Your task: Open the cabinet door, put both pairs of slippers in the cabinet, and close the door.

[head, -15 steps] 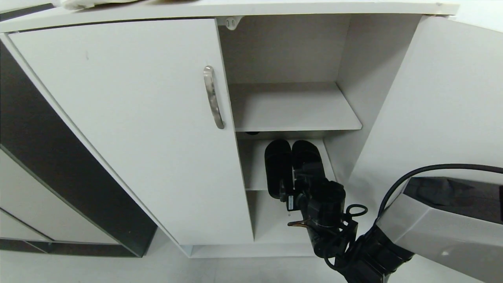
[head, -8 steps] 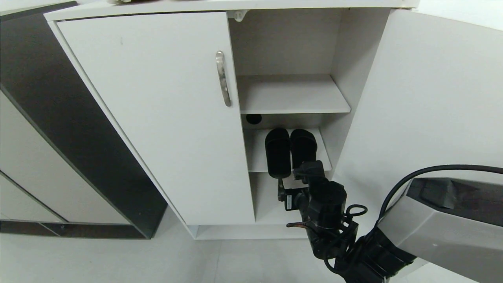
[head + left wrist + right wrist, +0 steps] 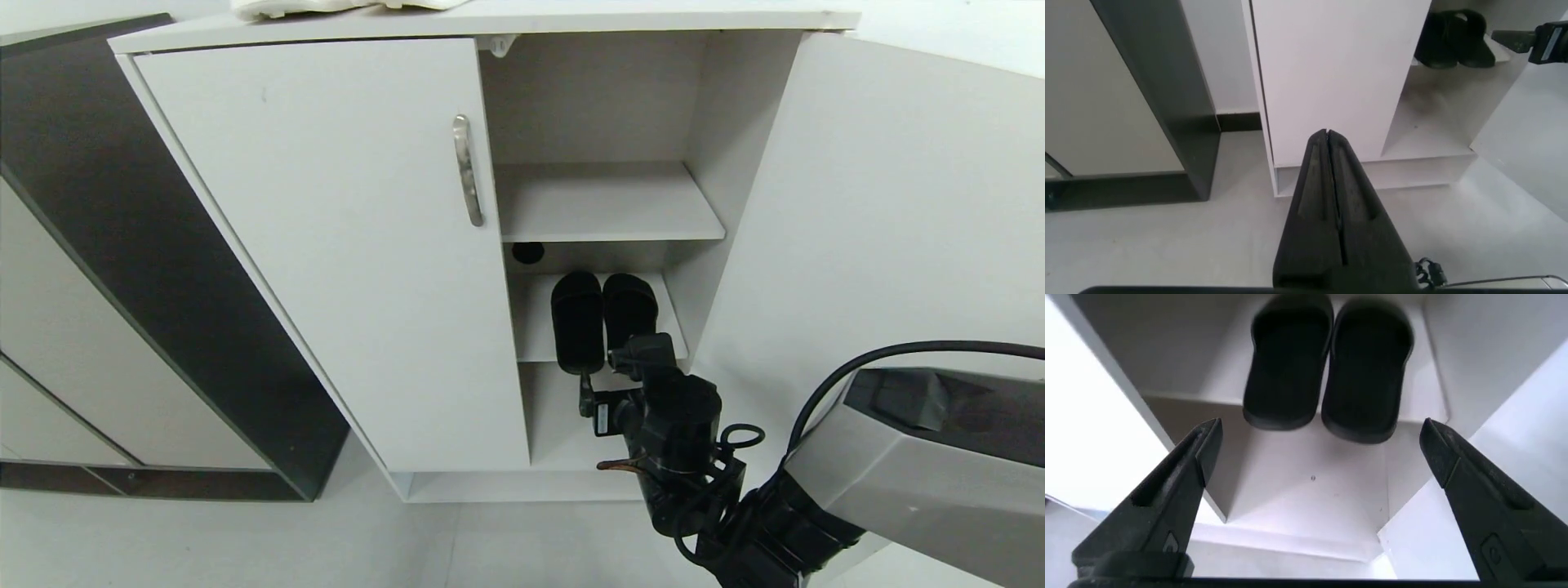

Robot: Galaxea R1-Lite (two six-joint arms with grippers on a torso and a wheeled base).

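A pair of black slippers [image 3: 604, 317] lies side by side on the middle shelf [image 3: 671, 314] of the white cabinet, toes inward. My right gripper [image 3: 612, 367] hangs just in front of that shelf's edge, below the slippers' heels. It is open with nothing between its fingers [image 3: 1200, 449], and the slippers [image 3: 1327, 367] lie beyond them. The cabinet's right door [image 3: 882, 204] stands open; the left door [image 3: 343, 245] is closed. My left gripper [image 3: 1327, 143] is shut and empty, low over the floor in front of the closed door, facing the slippers [image 3: 1454, 41].
The upper shelf [image 3: 604, 204] and bottom compartment [image 3: 563, 441] are bare. A pale object [image 3: 326, 6] lies on the cabinet top. A dark panel [image 3: 122, 204] stands left of the cabinet. Open grey floor [image 3: 245, 539] lies in front.
The head camera has pulled back. My right gripper has drawn back off the slippers' heels to just outside the shelf edge, leaving the pair on the shelf.
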